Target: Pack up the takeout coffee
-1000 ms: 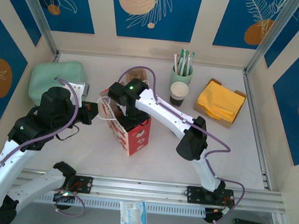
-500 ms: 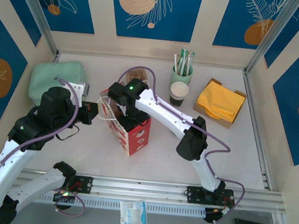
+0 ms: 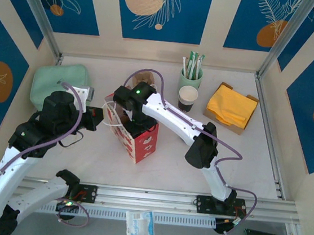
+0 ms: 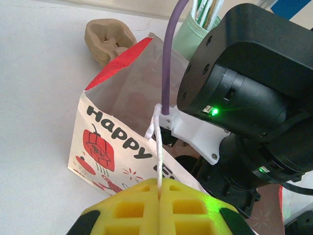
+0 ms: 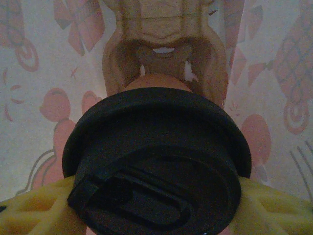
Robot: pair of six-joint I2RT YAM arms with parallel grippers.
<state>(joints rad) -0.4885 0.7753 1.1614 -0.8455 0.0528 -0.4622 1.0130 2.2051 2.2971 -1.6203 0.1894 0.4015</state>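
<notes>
The takeout coffee (image 3: 187,98), a white cup with a dark lower band, stands uncovered at the back, right of the bag. The red and white paper bag (image 3: 141,143) stands upright mid-table. My left gripper (image 4: 160,190) is shut on the bag's white string handle (image 4: 158,147) and holds it slack. My right gripper (image 5: 156,196) reaches down inside the bag, its yellow fingers (image 5: 36,208) closed on either side of a cup with a black lid (image 5: 156,161). Below that cup, in the bag, lies a brown moulded carrier (image 5: 164,34).
A pale green cup of sticks (image 3: 190,76) stands just behind the takeout coffee. At the back right is a cardboard box of yellow napkins (image 3: 232,106), and a pale green pouch (image 3: 58,83) lies at the back left. A brown moulded piece (image 4: 110,36) sits behind the bag.
</notes>
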